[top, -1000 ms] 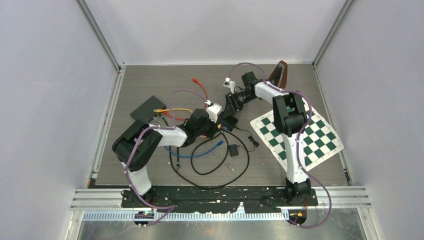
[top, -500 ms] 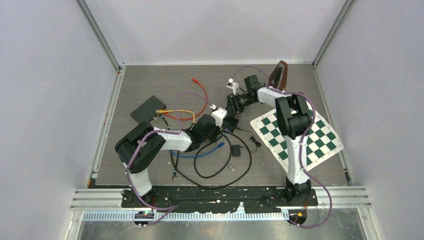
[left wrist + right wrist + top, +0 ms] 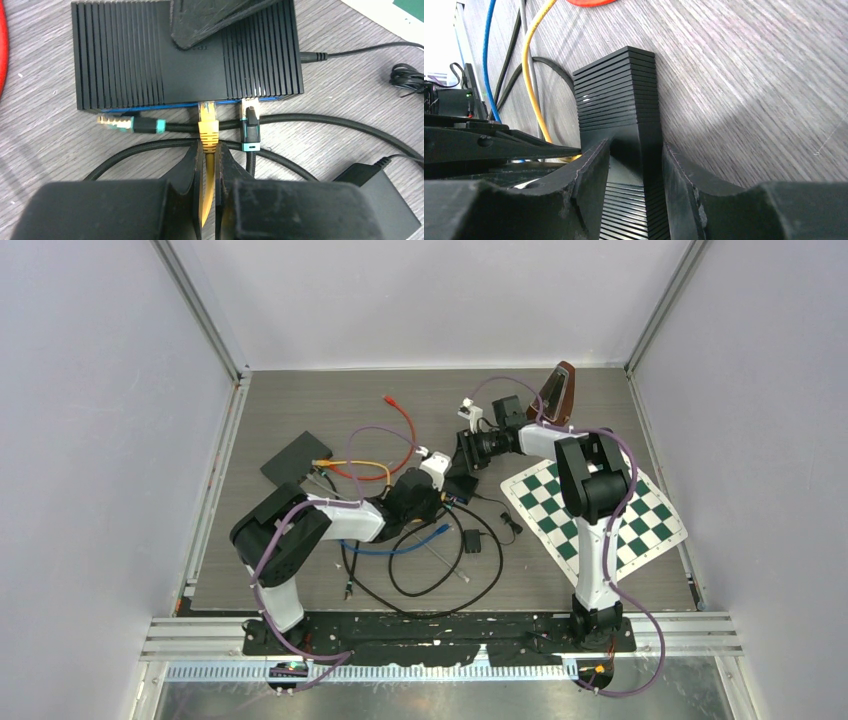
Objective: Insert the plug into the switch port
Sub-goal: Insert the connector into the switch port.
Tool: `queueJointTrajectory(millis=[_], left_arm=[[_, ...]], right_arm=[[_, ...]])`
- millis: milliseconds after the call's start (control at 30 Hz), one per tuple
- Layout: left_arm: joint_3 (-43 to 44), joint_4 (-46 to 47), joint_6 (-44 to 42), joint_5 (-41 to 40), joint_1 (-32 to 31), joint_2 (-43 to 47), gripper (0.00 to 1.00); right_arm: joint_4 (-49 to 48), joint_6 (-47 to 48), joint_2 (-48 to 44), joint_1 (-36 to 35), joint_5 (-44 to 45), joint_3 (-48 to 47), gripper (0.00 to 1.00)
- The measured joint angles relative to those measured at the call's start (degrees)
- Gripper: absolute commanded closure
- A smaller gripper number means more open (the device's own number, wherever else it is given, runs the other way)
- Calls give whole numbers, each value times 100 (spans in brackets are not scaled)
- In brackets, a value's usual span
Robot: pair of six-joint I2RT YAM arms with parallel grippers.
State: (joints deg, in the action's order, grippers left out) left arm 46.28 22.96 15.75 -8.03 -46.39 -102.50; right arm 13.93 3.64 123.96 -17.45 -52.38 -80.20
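Observation:
The black ribbed switch lies on the wood table, its port side facing my left gripper. That gripper is shut on the yellow cable just behind the yellow plug, whose tip sits in a middle port. My right gripper is part open around the switch from its far end, and one of its fingers lies across the top. In the top view the two grippers meet at the switch.
A black plug with teal trim sits in the neighbouring port, and a loose teal-tipped plug lies at the left. Black cables and a power adapter lie in front. A second black box, a red cable and a checkerboard surround them.
My left gripper has moved only slightly with the yellow plug, still at the switch's port side. The right arm shifted slightly right, still at the switch.

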Motion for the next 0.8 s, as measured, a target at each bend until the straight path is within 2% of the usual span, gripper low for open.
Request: queueJointTrajectory(millis=[267, 433, 633, 800], left_arm=[[457, -498, -461, 402, 0, 0, 100], [868, -1237, -664, 398, -13, -2, 100], [1180, -1906, -496, 168, -22, -20, 100], [1209, -2028, -216, -133, -22, -92, 100]], right_arm=[[-192, -101, -61, 4, 146, 94, 53], [-433, -302, -216, 4, 299, 343, 54], [-772, -767, -284, 15, 341, 546, 54], [-1316, -1222, -365, 35, 400, 857, 53]])
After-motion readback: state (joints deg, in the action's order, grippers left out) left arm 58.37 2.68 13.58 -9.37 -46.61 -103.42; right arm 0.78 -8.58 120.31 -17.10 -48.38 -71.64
